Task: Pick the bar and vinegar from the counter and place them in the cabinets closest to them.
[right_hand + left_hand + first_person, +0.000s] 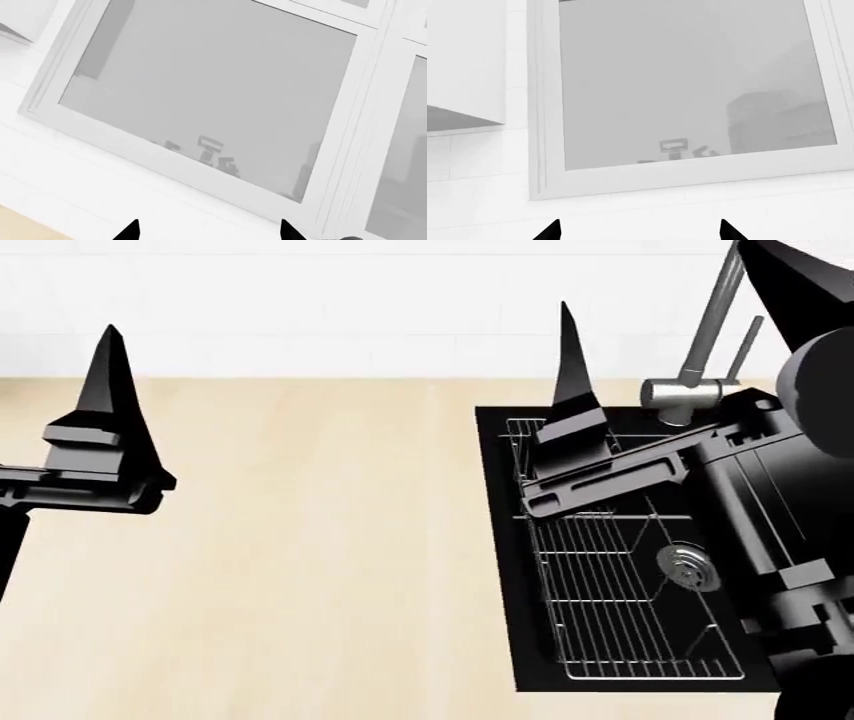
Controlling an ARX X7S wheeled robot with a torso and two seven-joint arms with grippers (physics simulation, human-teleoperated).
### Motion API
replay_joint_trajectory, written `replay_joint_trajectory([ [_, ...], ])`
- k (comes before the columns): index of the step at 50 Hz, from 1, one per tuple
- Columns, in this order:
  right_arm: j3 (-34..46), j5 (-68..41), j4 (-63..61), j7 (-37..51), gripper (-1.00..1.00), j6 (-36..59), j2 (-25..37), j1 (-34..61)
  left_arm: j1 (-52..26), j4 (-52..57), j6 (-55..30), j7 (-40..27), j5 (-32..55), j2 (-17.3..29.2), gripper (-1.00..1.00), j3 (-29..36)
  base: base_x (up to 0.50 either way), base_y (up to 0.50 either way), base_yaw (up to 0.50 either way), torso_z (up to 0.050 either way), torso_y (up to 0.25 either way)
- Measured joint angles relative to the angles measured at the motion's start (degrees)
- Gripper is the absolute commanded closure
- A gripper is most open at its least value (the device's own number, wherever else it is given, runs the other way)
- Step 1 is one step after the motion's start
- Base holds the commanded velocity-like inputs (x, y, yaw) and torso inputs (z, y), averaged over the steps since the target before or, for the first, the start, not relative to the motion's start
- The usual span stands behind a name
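White tile and a framed window (694, 85) fill the left wrist view; a wall cabinet's corner (464, 60) is seen beside the frame. Only two dark fingertips of the left end effector (639, 231) are shown, set well apart, nothing between them: released and empty. No bar, no vinegar in this view.

Head view: a broad beige tabletop (320, 570) is seen bare where visible, with a black sink (501, 540) set into it on the right side, a wire rack (627, 600) lying inside and a metal faucet (701, 350) behind. The left end effector (107, 430) is raised over the tabletop's left part; the right end effector (574, 410) is held above the sink's rear edge. Neither bar nor vinegar is in sight; their whereabouts cannot be told.

Right wrist view: the window (213, 95) again, tilted, a sliver of tabletop (17, 225) at one corner. The tips of the right end effector (208, 231) are spread, gripping nothing.

Handling, judged from the task alone: the bar is likely light and its wrapper slick and crushable, best pinched across the narrow middle. The vinegar is likely heavier, rigid and smooth, best taken around the labelled body, upright.
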State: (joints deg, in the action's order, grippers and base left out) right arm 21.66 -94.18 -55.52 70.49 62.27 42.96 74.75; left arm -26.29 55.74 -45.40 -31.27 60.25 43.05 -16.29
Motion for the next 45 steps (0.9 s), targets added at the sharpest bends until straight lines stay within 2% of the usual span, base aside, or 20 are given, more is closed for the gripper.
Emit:
replay_joint_trajectory([
  [10,0.04,0.73,-0.03,-0.47,-1.00,-0.15,-0.04,-0.36,0.47,0.14,0.79,0.09,-0.47,0.01,-1.00,0.06,0.00,0.50,0.00,0.000,0.000],
  [28,0.31,-0.07,-0.17,0.37,-1.00,-0.37,0.33,0.50,-0.08,2.34,5.05,-1.07,2.70,1.65,-1.00,-4.44,0.00,0.50,0.00,0.000,0.000],
  [45,0.46,0.13,-0.15,0.29,-1.00,-0.60,0.45,0.66,0.26,2.30,6.69,-1.87,3.01,2.74,-1.00,-4.63,0.00,0.50,0.00,0.000,0.000],
])
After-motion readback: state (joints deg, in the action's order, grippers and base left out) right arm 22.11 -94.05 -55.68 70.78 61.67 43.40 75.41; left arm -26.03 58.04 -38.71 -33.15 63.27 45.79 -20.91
